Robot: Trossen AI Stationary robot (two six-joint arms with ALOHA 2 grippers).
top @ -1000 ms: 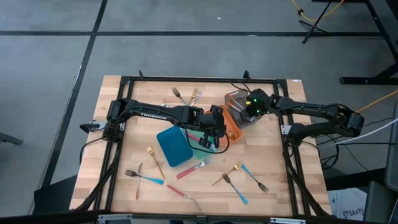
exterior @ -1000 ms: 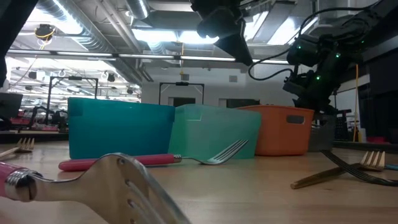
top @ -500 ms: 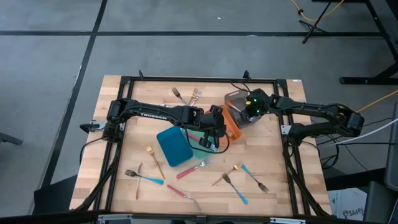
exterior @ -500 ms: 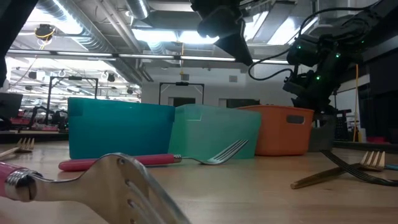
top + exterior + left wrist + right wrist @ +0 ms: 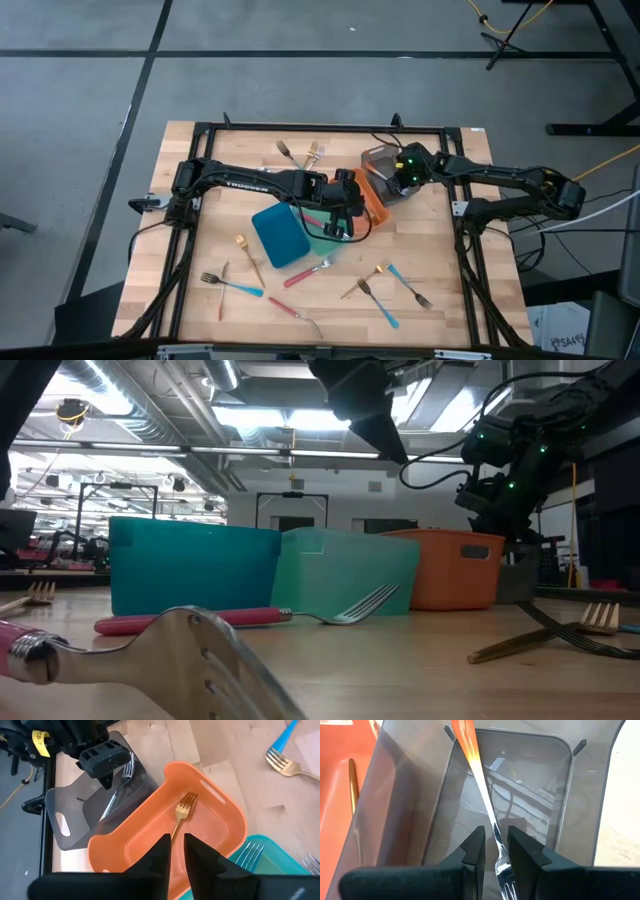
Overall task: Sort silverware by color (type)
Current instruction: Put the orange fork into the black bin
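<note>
My orange tray (image 5: 150,845) holds one gold fork (image 5: 181,812); the grey tray (image 5: 520,785) holds one silver fork (image 5: 487,815). My left gripper (image 5: 177,851) hangs slightly parted, empty.

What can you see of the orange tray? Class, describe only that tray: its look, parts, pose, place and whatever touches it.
The orange tray is a rectangular bin of what looks like smooth plastic, with rounded corners, raised walls and slot handles near its rim. It sits upright near the table's middle, between a grey tray and a teal tray, apparently touching both. One gold fork lies inside on its floor. The left gripper hovers above it, touching nothing.
</note>
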